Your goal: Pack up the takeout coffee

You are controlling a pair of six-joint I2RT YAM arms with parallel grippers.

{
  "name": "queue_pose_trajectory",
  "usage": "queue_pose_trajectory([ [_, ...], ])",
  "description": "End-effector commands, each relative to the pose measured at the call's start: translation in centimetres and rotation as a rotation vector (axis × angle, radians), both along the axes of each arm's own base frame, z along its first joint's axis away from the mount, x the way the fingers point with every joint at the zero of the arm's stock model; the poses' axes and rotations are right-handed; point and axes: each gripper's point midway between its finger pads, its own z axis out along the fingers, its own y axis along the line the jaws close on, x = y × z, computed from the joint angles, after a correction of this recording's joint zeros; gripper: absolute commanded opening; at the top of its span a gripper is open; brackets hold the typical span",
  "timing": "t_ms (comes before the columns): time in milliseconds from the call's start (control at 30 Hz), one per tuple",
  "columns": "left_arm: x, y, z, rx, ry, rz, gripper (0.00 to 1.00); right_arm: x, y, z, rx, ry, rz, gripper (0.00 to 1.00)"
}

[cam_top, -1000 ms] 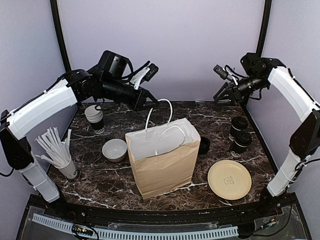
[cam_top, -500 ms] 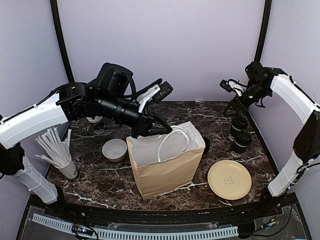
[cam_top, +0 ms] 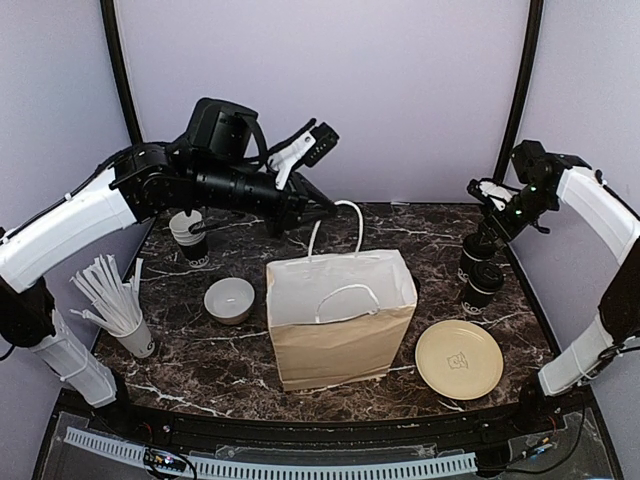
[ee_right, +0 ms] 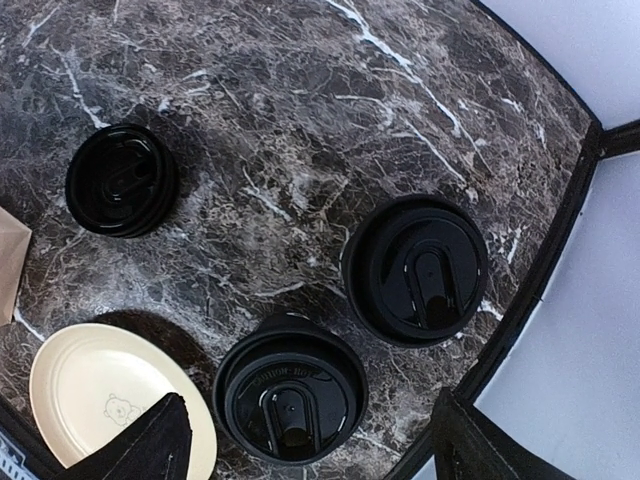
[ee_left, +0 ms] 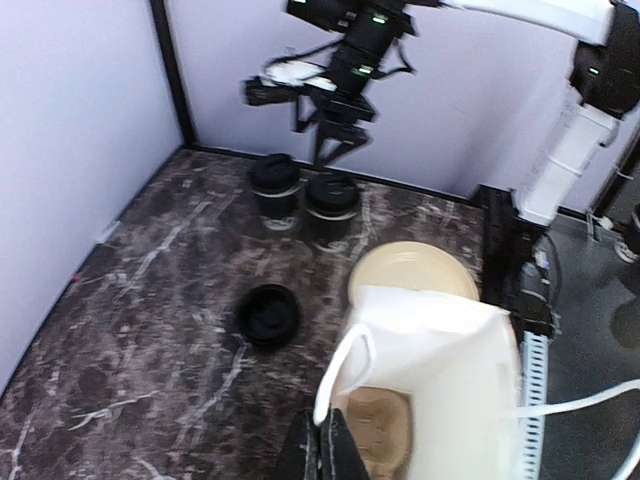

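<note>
Two black lidded coffee cups (cam_top: 478, 250) (cam_top: 484, 281) stand side by side at the right edge; the right wrist view shows their lids from above, the nearer (ee_right: 290, 400) and the farther (ee_right: 415, 268). My right gripper (cam_top: 492, 222) hovers open just above them, its jaws still clear of both cups. The brown paper bag (cam_top: 340, 325) stands open at the centre. My left gripper (cam_top: 320, 209) is shut on its rear white handle (ee_left: 340, 375), with the fingers (ee_left: 322, 440) pinched together at the bottom of the left wrist view.
A cream plate (cam_top: 459, 358) lies right of the bag. A low stack of loose lids (ee_right: 122, 180) sits behind the bag. A lidless cup stack (cam_top: 188, 235), a grey bowl (cam_top: 229, 298) and a cup of white straws (cam_top: 115, 300) stand at the left.
My left gripper pulled the handle up and back, so the bag now stands upright and wide open. My right gripper came down and right over the two cups.
</note>
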Motion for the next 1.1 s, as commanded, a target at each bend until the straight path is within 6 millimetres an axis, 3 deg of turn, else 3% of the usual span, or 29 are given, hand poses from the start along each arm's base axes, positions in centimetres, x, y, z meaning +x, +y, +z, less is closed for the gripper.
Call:
queue_pose_trajectory([
  [0, 5.1, 1.8, 2.1, 0.018, -0.124, 0.12, 0.0, 0.2, -2.0, -1.3, -0.039, 0.051, -0.073, 0.85],
  [100, 5.8, 1.3, 2.3, 0.017, -0.128, 0.119, 0.0, -0.6, -2.4, -2.3, -0.045, 0.098, -0.072, 0.98],
  [267, 6.1, 0.8, 1.9, 0.021, -0.116, 0.117, 0.0, -2.1, -2.3, -4.1, -0.045, 0.163, -0.046, 0.99],
  [467, 4.5, 0.4, 2.3, -0.01, -0.055, 0.057, 0.0, -3.2, -2.0, -5.3, -0.034, 0.205, -0.021, 0.93],
  [567, 3.9, 0.5, 2.2, -0.022, -0.041, 0.04, 0.06, -3.3, -2.0, -6.2, -0.039, 0.218, -0.024, 0.9],
  [1067, 3.8, 0.4, 1.0, -0.007, -0.032, 0.04, 0.08, -2.3, -1.9, -7.8, -0.039, 0.268, -0.025, 0.78],
])
